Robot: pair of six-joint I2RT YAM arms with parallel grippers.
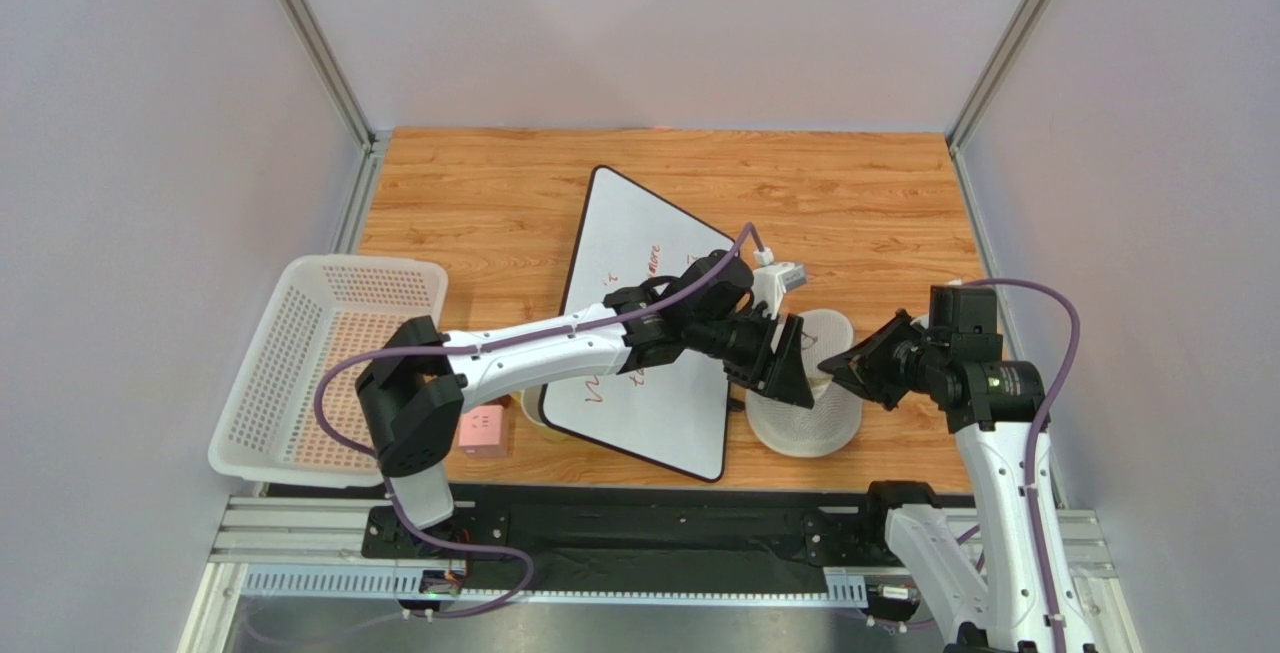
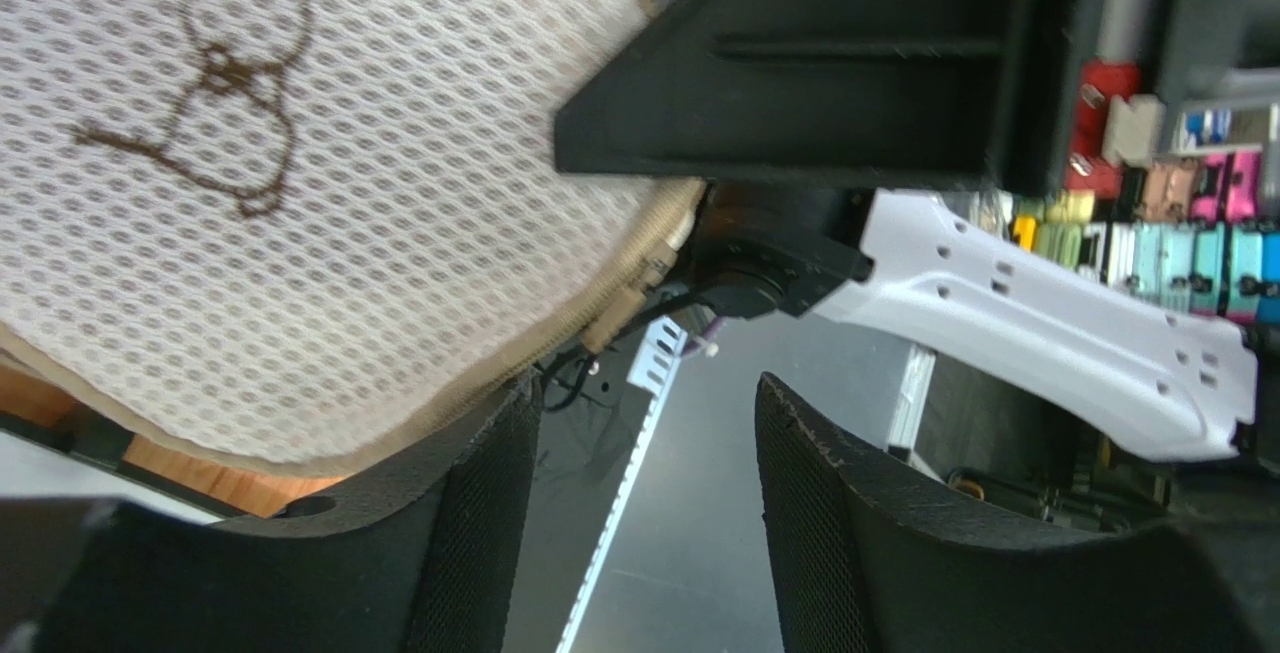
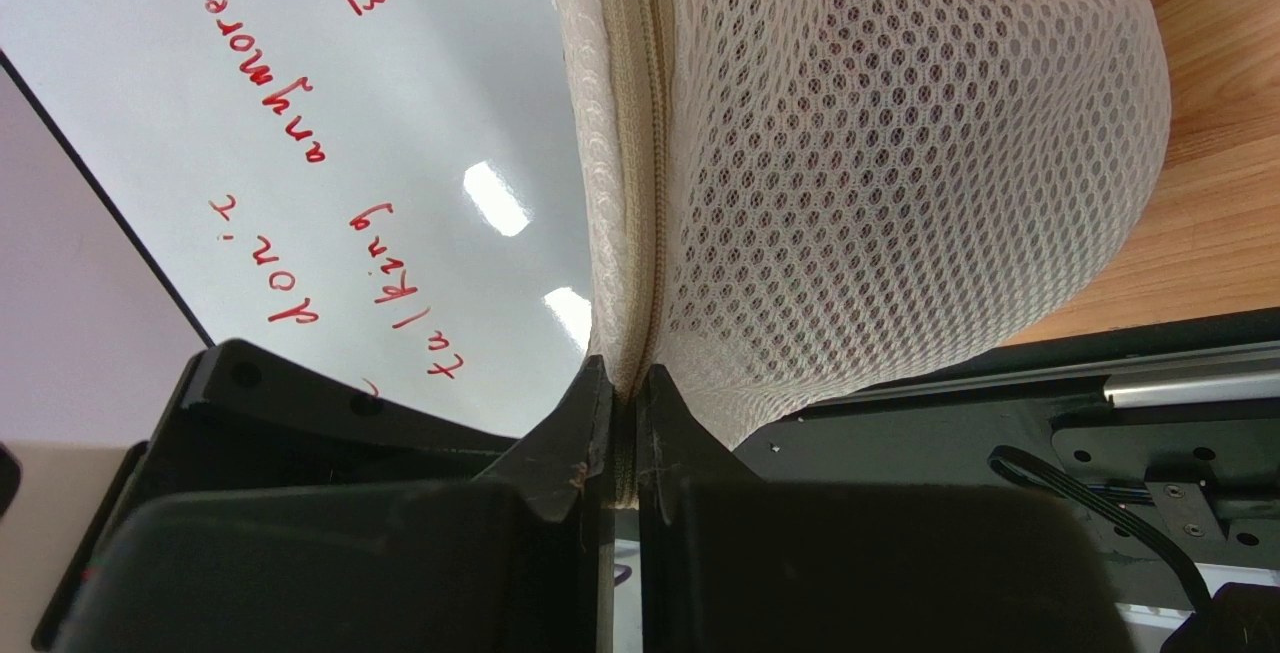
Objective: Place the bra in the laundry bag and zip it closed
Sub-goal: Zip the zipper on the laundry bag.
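The white mesh laundry bag (image 1: 804,410) stands on the wooden table at the front right. My right gripper (image 1: 845,371) is shut on the bag's beige zipper seam, which runs up from the fingertips in the right wrist view (image 3: 624,421); the mesh wall (image 3: 902,158) bulges to the right of it. My left gripper (image 1: 781,361) is open at the bag's left side. In the left wrist view (image 2: 646,518) its jaws stand wide apart and empty, beside the lid with the brown bra icon (image 2: 226,128). The bra does not show in any view.
A whiteboard with red writing (image 1: 646,308) lies flat left of the bag, under the left arm. A white perforated basket (image 1: 331,368) sits at the left edge, with a small pink box (image 1: 486,428) beside it. Grey walls enclose the table.
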